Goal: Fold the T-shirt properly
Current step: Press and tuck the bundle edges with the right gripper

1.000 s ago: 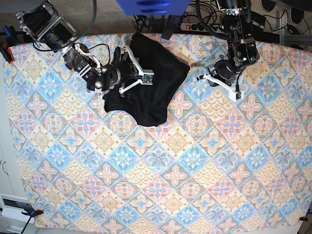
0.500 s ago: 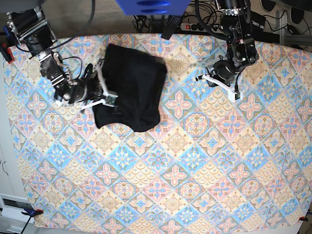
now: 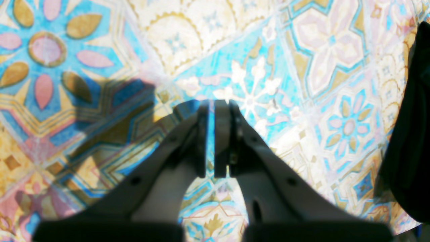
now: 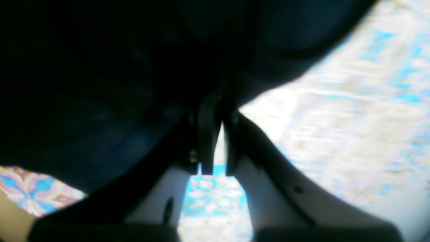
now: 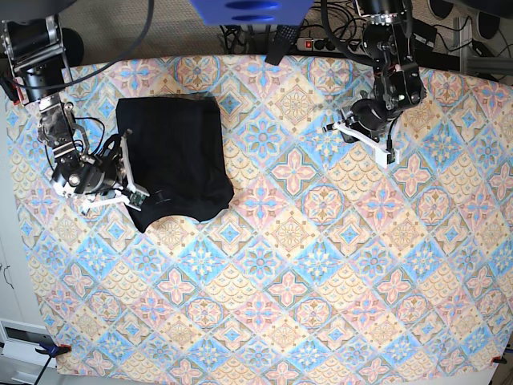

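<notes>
Right gripper clamped on the left edge of the T-shirt; in the right wrist view the jaws stand nearly together with black cloth pinched at their tips and hanging dark across everything above and left of them. From the grip the shirt spreads away over the patterned tablecloth as a compact, roughly rectangular bundle, its far-side lower corner rounded and its near edge uneven. Judged step: positioning or dragging a shirt that looks already part-folded, toward this arm's side of the table. Next move likely calls for letting the edge go without lifting it, then squaring the loose lower corner. Cannot tell how many layers are in the pinch. Left gripper well apart from the shirt, closed on nothing, pads almost meeting, hovering low over bare cloth pattern; only a black mass at that view's right edge, which I cannot identify. Beyond the table's far edge: a power strip and tangled cables, a blue object overhead. Nothing lies on the tablecloth between the arms to obstruct either.
</notes>
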Motion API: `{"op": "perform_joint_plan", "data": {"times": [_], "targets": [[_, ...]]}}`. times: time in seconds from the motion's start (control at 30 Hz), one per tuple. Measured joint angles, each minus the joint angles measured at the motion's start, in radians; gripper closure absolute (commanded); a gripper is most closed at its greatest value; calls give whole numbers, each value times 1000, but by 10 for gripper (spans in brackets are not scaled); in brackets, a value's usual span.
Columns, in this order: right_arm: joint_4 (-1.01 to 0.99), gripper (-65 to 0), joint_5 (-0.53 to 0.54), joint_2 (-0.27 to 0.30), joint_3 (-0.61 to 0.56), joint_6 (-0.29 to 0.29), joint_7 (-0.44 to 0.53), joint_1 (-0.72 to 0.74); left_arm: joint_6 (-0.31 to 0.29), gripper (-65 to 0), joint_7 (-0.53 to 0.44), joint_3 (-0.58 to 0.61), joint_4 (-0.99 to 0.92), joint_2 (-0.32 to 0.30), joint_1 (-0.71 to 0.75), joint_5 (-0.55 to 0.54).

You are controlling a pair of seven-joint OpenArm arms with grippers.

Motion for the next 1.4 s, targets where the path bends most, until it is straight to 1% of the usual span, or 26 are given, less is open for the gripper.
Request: {"op": "perform_joint_plan", "data": {"times": [0.07,0.13,0.2,0.3,0.43,0.5,0.57,0.7,0.83,0.9,1.0,1.1,1.13,1.2,1.4], "targets": [[64,-45,7,10,13,0,-4,-11,0,-31,0,0,0,1,1,0],[143,-45,22,22,41,0,-18,-60,0,-31,1,0,0,2,2,0],[212,-45,0,23,63,0,-55,-115,0,-31,0,0,0,0,0,0],[309,-45,13,25,74,5,-104,-190,0,-31,0,-3,0,1,2,0],[386,-45,21,22,74,1,-116,-219,0,-31,0,2,0,2,-2,0],[383,-45,12,13,74,0,-139,-240,0,-31,0,2,0,2,-4,0],[369,-45,-2,-21,59,3,-156,-248,0,-31,0,2,0,2,-3,0],[333,-45,26,-82,-10,3,-121,-230,0,-31,0,5,0,2,-3,0],[287,-45,0,-114,-74,3,-142,-180,0,-31,0,0,0,0,2,0],[258,-45,-2,-141,-107,-4,-141,-147,0,-31,1,0,0,3,5,0],[182,-45,7,-179,-180,-3,-110,-112,0,-31,0,0,0,2,2,0],[103,-45,10,-179,-246,2,-100,-108,0,-31,0,-1,0,2,2,0],[84,-45,2,-173,-269,-4,-80,-106,0,-31,0,-3,0,2,3,0],[64,-45,6,-171,-288,-3,-74,-93,-1,-31,0,-2,0,2,3,-1],[85,-45,1,-172,-289,-4,-79,-97,0,-31,0,-3,0,2,0,0]]}}
